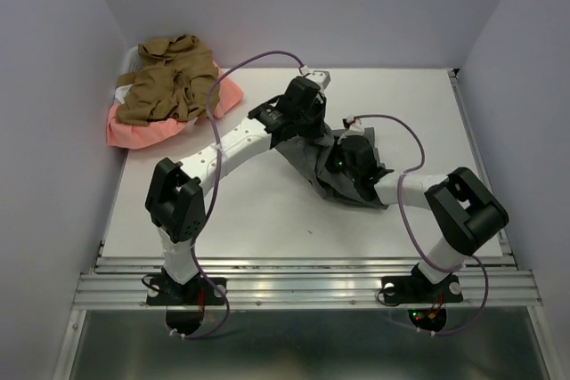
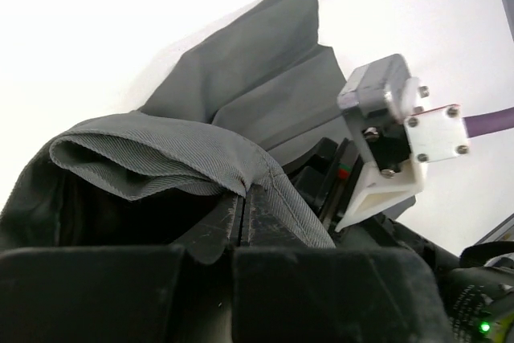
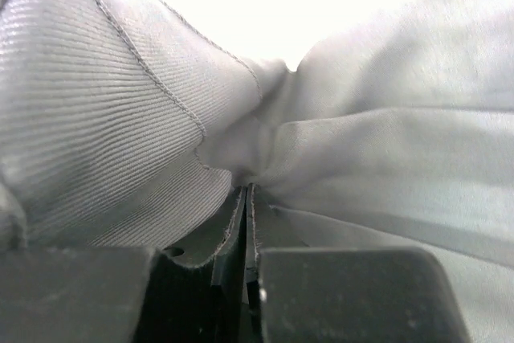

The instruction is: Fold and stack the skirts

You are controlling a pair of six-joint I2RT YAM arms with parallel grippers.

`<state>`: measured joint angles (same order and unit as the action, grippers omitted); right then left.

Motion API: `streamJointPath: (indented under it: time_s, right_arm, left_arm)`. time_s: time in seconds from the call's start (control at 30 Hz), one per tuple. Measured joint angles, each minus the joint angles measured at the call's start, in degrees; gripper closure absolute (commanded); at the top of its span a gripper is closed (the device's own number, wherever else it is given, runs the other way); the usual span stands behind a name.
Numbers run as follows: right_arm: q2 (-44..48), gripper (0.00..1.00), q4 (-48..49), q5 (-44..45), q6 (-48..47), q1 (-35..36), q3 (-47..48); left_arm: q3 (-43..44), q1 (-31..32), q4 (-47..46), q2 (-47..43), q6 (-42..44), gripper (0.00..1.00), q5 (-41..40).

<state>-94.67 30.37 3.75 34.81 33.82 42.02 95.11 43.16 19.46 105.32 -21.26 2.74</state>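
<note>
The grey skirt [image 1: 313, 159] is held bunched and partly lifted above the white tabletop [image 1: 267, 215], right of the middle, between the two arms' ends and partly hidden under them. Both arms reach in over it. The left pincer [image 1: 305, 124] comes in from the left and points down onto the skirt's far edge. In the left wrist view its fingers [image 2: 217, 234] stand pressed together, with a thick folded hem of the grey skirt [image 2: 241, 78] caught at their tips and draped over the left one; the rest of the cloth spreads away in bunched folds beyond. The right pincer [image 1: 354, 165] sits low on the near right part of the same skirt. In the right wrist view the right pincer [image 3: 246, 198] is closed as well, only a thin slit showing between its fingers, and a gathered pinch of grey cloth [image 3: 385, 142] is nipped at the tips, ribbed fabric on the left and smoother fabric on the right.

At the far left corner the tan-brown skirt [image 1: 169, 82] lies crumpled on top of the salmon-pink skirt [image 1: 141, 131], well apart from both pincers. A bit of white basket [image 1: 126, 78] shows at their left edge.
</note>
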Motion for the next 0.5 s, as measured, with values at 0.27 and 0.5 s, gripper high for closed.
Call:
streamJointPath:
  time_s: [0.27, 0.5]
  right_arm:
    - [6.9, 0.87, -3.0, 4.7, -2.3, -2.2, -2.2]
    - [9.3, 0.89, -5.1, 6.6, -5.2, -4.1, -2.9]
  left_arm:
    - [-2.9, 0.0, 0.0, -1.7, 0.6, 1.00, -0.6]
    - [-4.4, 0.0, 0.1, -1.7, 0.7, 1.00, -1.1]
